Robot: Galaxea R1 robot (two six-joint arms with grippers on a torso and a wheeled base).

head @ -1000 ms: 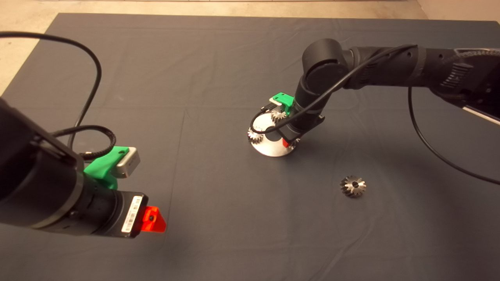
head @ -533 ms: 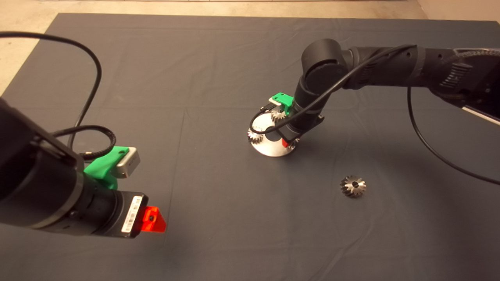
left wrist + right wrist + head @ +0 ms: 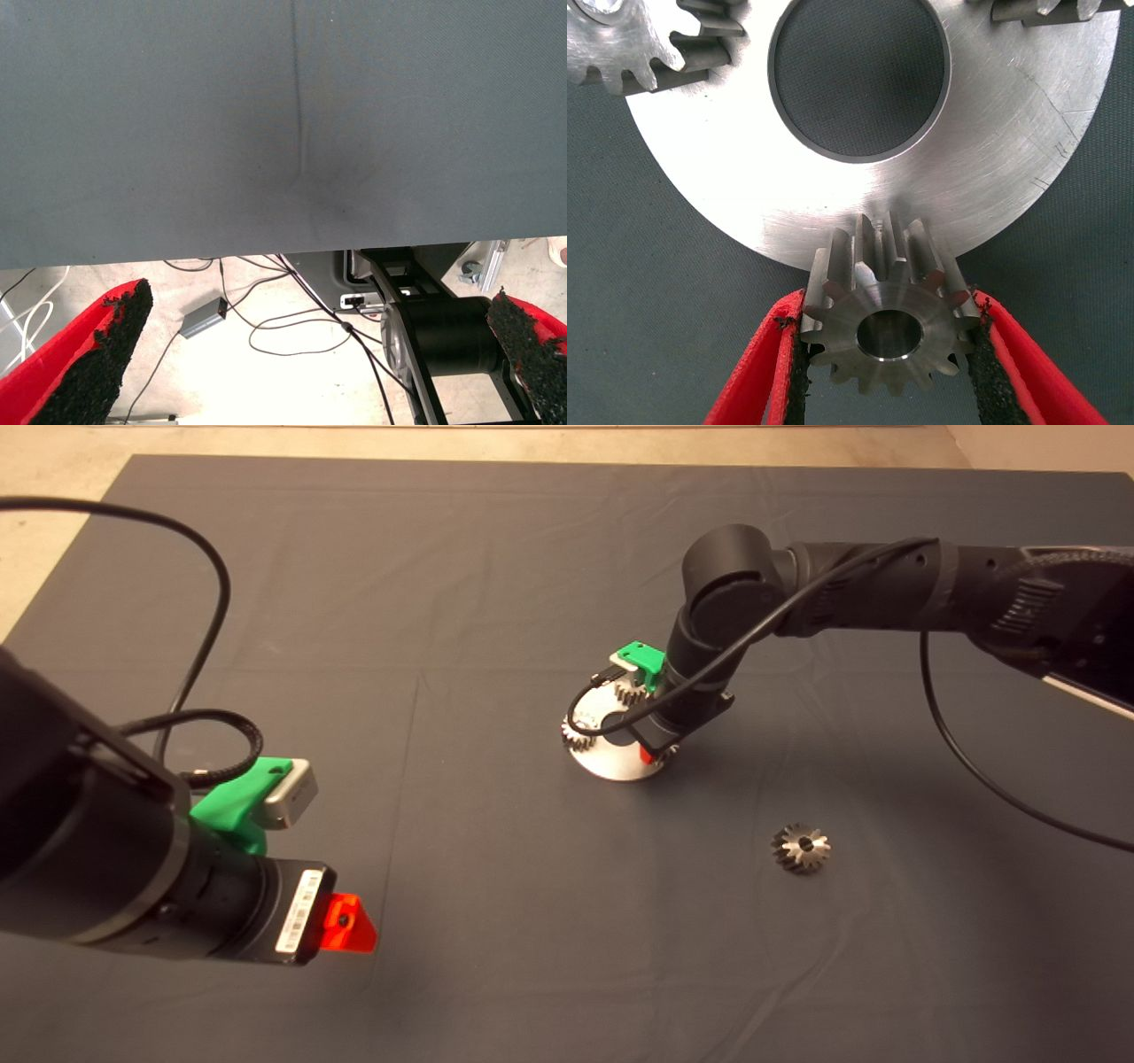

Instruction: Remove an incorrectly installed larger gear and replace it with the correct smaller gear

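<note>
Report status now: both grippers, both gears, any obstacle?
Right gripper shut on smaller gear, at round plate edge. Left gripper open, parked lower left. Larger gear loose on mat. No obstacle seen.

Left end effector (image 3: pixel 310 354) hanging at the edge of the dark mat (image 3: pixel 283 124)

Its two red fingers (image 3: pixel 84 359) with rough black pads (image 3: pixel 120 341) stand wide apart with nothing between them. The mat fills most of the view, with a faint crease line running across it. Beyond its edge lies pale floor (image 3: pixel 266 381) with thin black cables (image 3: pixel 292 323), a small grey box (image 3: pixel 204 317) and a black machine frame (image 3: pixel 443 336).
</note>
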